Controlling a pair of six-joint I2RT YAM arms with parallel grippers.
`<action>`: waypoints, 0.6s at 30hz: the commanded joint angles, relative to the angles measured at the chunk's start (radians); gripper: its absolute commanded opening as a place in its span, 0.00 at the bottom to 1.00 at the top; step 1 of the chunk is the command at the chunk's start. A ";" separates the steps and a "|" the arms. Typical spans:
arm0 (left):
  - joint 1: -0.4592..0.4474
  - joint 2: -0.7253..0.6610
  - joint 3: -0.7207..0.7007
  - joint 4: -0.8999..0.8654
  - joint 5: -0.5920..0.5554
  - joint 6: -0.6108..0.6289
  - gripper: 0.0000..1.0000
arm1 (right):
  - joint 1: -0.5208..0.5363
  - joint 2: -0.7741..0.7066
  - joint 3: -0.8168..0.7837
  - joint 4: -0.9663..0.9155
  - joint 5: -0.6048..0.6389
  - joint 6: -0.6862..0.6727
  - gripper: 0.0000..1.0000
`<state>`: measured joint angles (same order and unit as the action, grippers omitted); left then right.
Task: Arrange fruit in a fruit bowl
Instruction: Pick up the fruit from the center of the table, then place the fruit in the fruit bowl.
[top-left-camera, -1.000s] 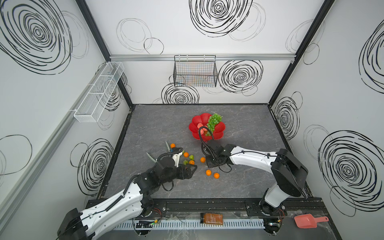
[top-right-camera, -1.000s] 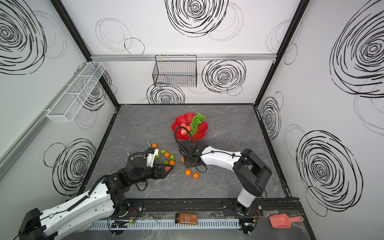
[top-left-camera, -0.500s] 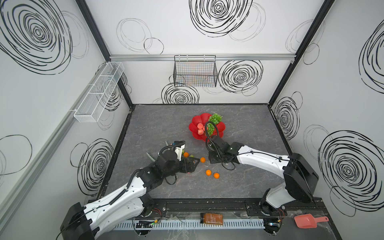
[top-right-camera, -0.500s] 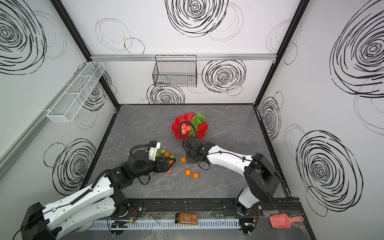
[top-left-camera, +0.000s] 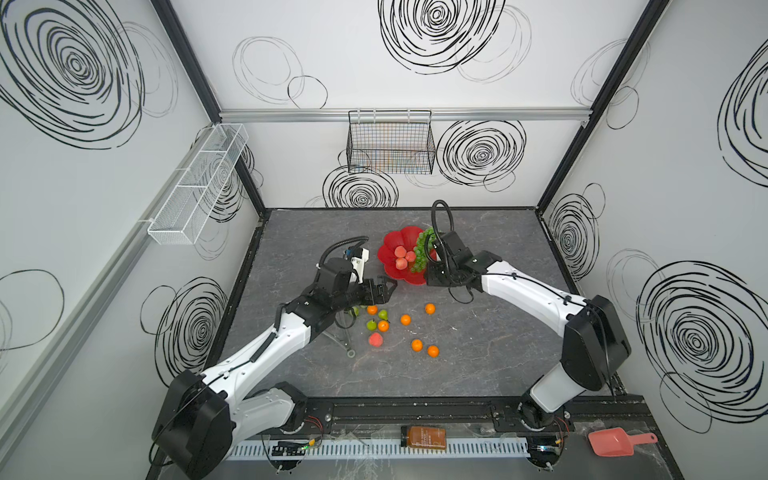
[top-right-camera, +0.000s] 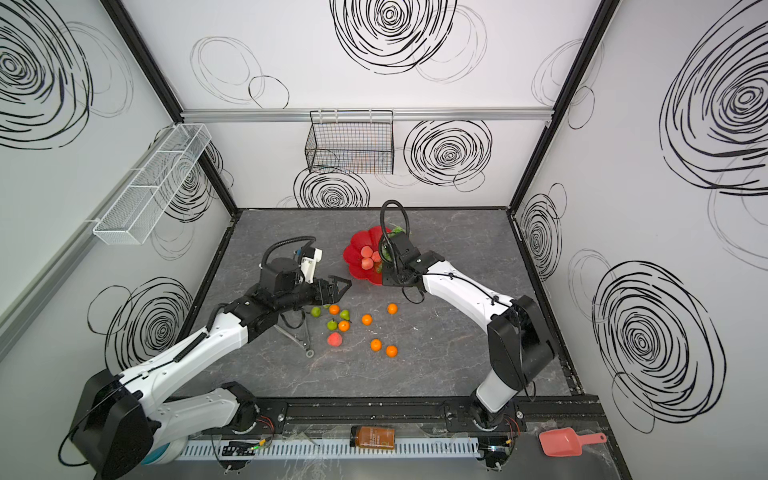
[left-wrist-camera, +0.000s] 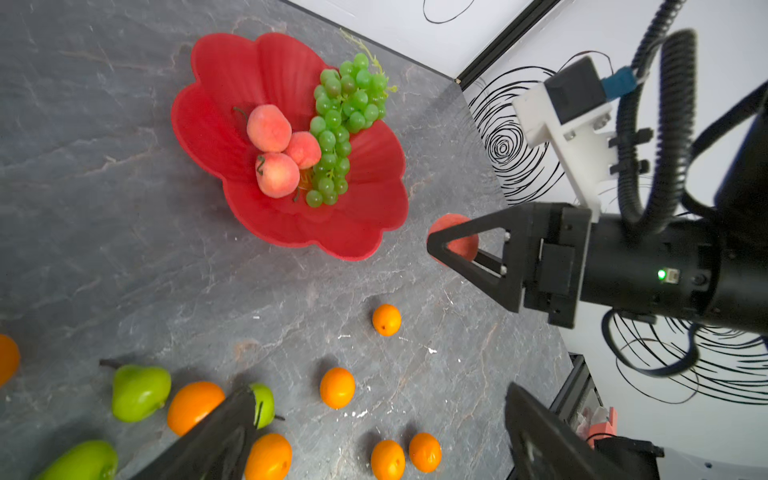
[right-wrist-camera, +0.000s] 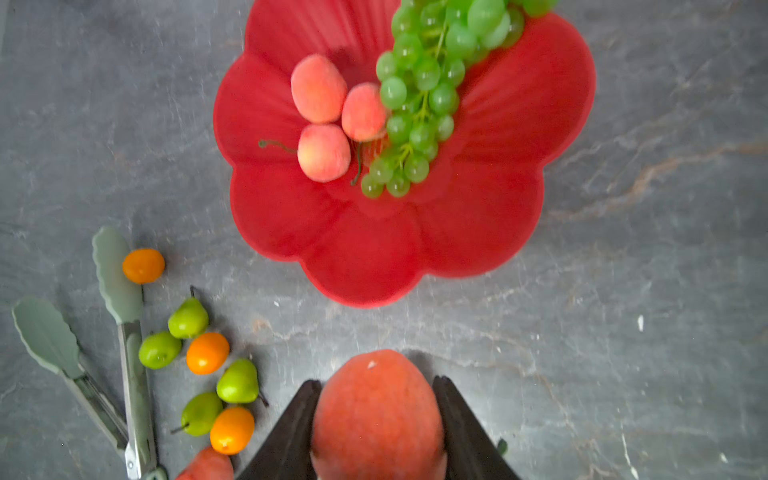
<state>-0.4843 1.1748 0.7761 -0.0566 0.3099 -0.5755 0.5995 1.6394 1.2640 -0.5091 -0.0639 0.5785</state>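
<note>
Clearly the right gripper (right-wrist-camera: 377, 381) is closed partway on a peach (right-wrist-camera: 376, 419), and the fruit bowl (right-wrist-camera: 365, 270) lies straight ahead of its jaws. The near rim sits just beyond the held fruit, which is not yet over it. The left gripper (top-left-camera: 385, 287), spread wide and empty, hovers by the bowl's other side, so the right arm looks placed to deliver.

You're looking at a grey stone-look tabletop (top-left-camera: 478, 374). Directly on it: red bowl (top-left-camera: 390, 245) toward back centre. In front of it are seven loose tangerines (top-left-camera: 405, 319), green pears (top-left-camera: 371, 324) and one peach (top-left-camera: 375, 339). Tongs (right-wrist-camera: 133, 374) lie just beside the pears.
</note>
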 joint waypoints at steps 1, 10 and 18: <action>0.031 0.060 0.081 0.022 0.037 0.059 0.96 | -0.025 0.081 0.089 -0.027 0.002 -0.037 0.43; 0.104 0.235 0.212 0.077 0.069 0.097 0.96 | -0.052 0.327 0.385 -0.076 0.013 -0.078 0.42; 0.190 0.343 0.279 0.148 0.110 0.058 0.96 | -0.095 0.562 0.692 -0.147 0.009 -0.094 0.41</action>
<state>-0.3149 1.4921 0.9981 0.0093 0.3885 -0.5079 0.5278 2.1532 1.8694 -0.5873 -0.0677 0.4953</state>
